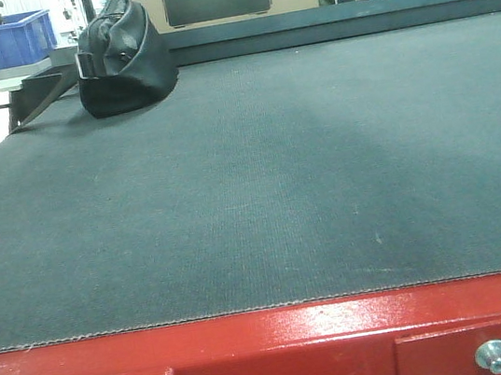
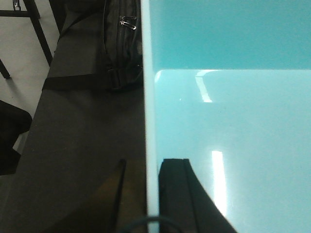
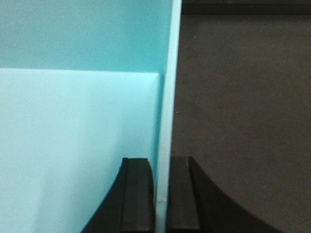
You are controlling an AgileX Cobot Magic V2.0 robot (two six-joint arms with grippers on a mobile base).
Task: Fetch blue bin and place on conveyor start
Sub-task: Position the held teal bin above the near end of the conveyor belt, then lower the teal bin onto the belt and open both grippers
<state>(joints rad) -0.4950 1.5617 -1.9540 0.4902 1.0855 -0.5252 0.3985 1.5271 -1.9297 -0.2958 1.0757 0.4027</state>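
Blue bin (image 2: 233,121): left wrist view, left gripper (image 2: 149,199) pinching one side wall, above conveyor start (image 2: 82,136); black bag (image 2: 121,43) just beside. Right wrist view: right gripper (image 3: 163,194) pinching a side wall, one finger inside. Front view: black bag on conveyor start, far left; red frame (image 1: 273,335) nearest.

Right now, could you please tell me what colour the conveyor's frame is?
The frame is glossy red, with silver bolts; it shows best in the front-facing view.
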